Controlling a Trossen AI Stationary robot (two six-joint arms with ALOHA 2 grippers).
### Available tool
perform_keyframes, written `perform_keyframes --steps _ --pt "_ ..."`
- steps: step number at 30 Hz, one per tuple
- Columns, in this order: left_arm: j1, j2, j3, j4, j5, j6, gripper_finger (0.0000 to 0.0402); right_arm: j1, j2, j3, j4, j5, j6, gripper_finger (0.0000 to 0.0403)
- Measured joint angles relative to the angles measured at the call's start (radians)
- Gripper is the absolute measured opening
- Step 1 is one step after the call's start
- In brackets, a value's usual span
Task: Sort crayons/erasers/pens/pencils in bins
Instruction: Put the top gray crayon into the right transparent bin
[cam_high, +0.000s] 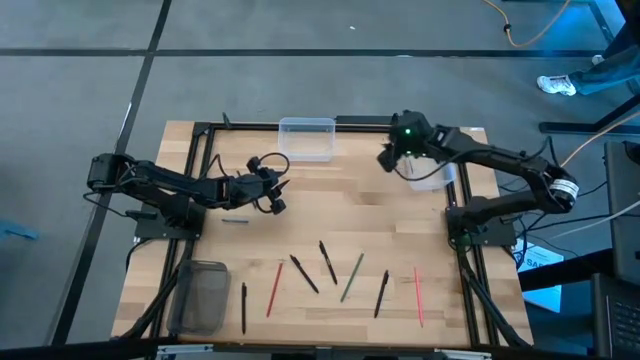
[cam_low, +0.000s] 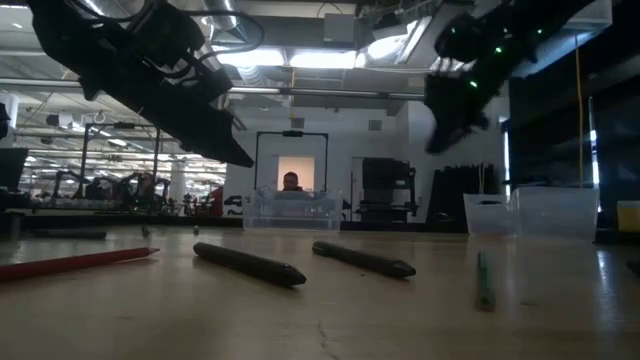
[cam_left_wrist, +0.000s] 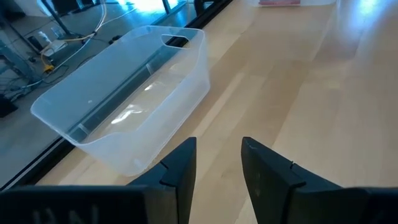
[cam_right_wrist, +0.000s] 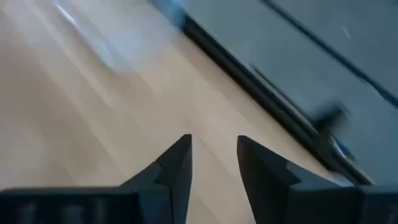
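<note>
The left gripper (cam_high: 277, 203) hangs above the wooden tabletop (cam_high: 340, 200), and its fingers (cam_left_wrist: 180, 171) are spread a little with nothing between them. Just ahead of these fingers, at the far edge of the tabletop, stands a clear bin (cam_high: 307, 139), upright and with nothing visible inside it. The right gripper (cam_high: 386, 158) is raised above the tabletop as well; its fingers (cam_right_wrist: 177, 165) are also a little apart and hold nothing, and they point over bare wood toward the black frame (cam_right_wrist: 280, 109) at the edge. A second clear bin (cam_high: 432, 175) stands close beside the right gripper, partly under that arm. The dark grey bin (cam_high: 203, 296) is at the near left corner, well apart from both pairs of fingers. The writing things lie in a loose row along the near side, far from the fingers: a black pen (cam_high: 243, 307) just beside the grey bin, a red pencil (cam_high: 274, 288), two black pens (cam_high: 304, 274) (cam_high: 328, 261) near each other, a green pencil (cam_high: 351, 277), another black pen (cam_high: 381, 293) and a second red pencil (cam_high: 418, 295). A small blue item (cam_high: 235, 221) lies on the wood below the left arm; I cannot tell what it is.
</note>
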Motion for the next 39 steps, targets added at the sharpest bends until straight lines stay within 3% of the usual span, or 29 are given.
perform_keyframes --steps 11,23,30,39 --pt "0.004 -0.002 0.0 -0.055 -0.074 -0.082 0.012 0.225 0.345 0.053 0.471 -0.097 0.135 0.0132" --pt "0.053 -0.125 0.0 -0.333 -0.131 -0.284 0.012 0.374 0.763 0.528 0.436 -0.096 0.151 0.0132" --pt "0.022 -0.245 0.0 -0.547 -0.255 -0.395 0.012 0.393 0.956 0.803 0.285 -0.021 0.16 0.0132" --pt "0.017 -0.265 0.0 -0.621 -0.269 -0.417 0.012 0.393 1.137 1.058 0.184 -0.019 0.21 0.0132"
